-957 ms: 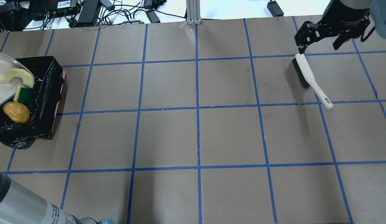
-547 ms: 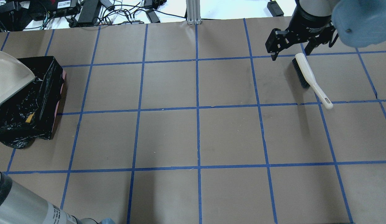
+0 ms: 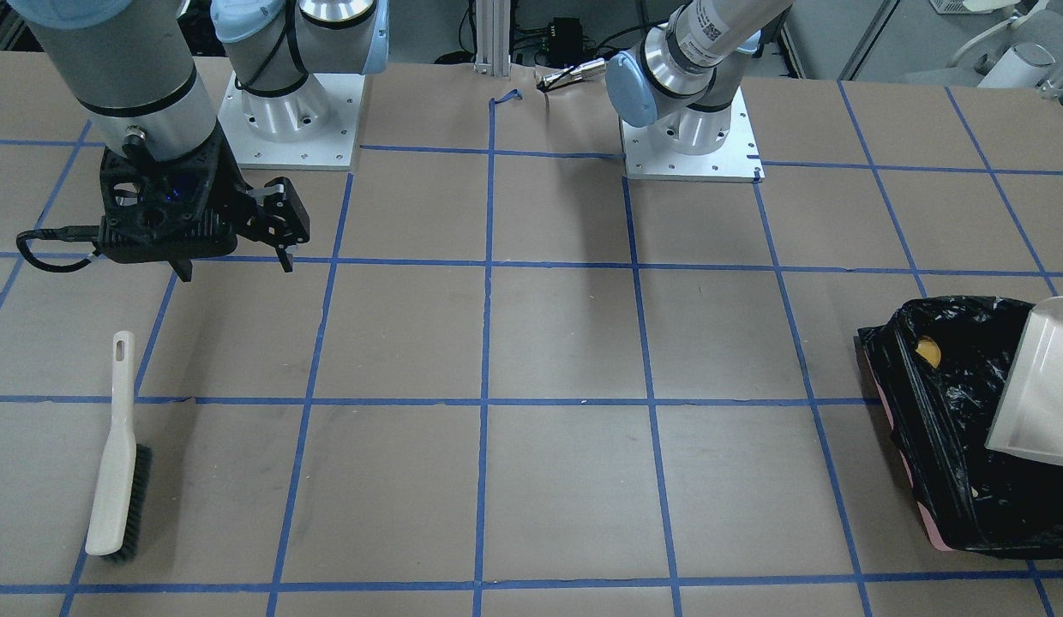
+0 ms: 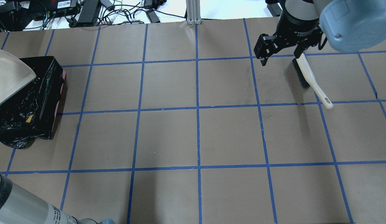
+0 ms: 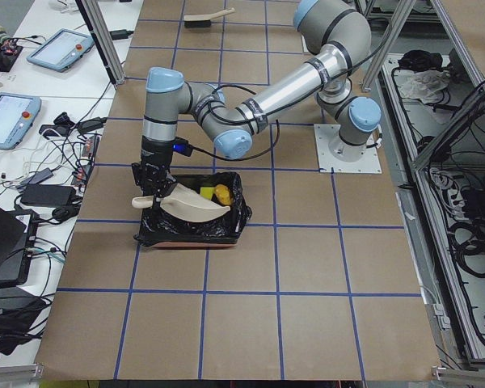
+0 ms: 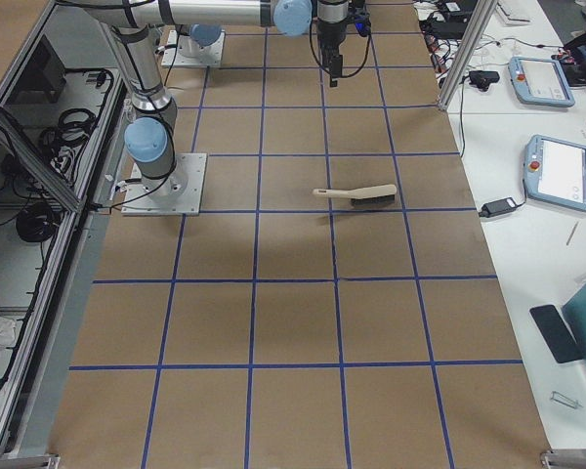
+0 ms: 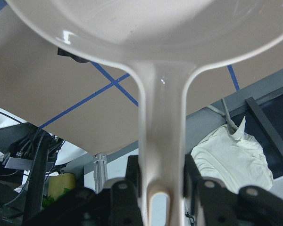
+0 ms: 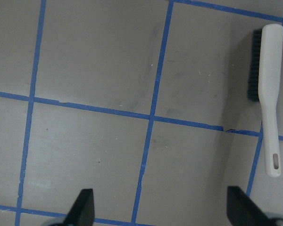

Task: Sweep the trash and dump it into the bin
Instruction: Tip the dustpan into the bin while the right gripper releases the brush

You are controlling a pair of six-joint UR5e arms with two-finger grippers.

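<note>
Dustpan (image 3: 1033, 386) over bin (image 3: 934, 428), trash (image 3: 927, 351) inside.

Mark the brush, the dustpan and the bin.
brush (image 3: 116, 463): exterior front-facing view, on its white back.
dustpan (image 3: 1041, 386): exterior front-facing view, on the pan's broad surface.
bin (image 4: 51, 90): overhead exterior view, on its bag-covered side wall.
</note>
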